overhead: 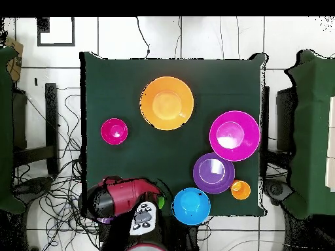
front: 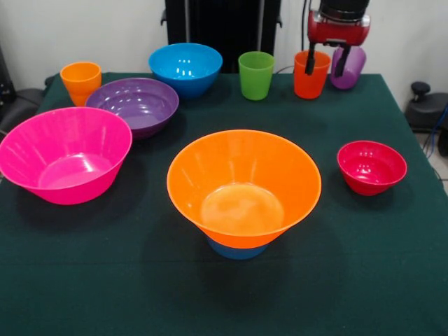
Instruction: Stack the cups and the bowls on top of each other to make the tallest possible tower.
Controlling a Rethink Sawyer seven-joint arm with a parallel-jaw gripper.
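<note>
We see a robotics lab: a bench (overhead: 105, 85) draped in dark green cloth on a white tiled floor (overhead: 196, 36), loose cables (overhead: 55, 196) trailing beside it.

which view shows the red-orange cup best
The front view: the red-orange cup stands upright at the table's far edge, with the pincer hovering in front of it. In the overhead view the arm covers it entirely.
</note>
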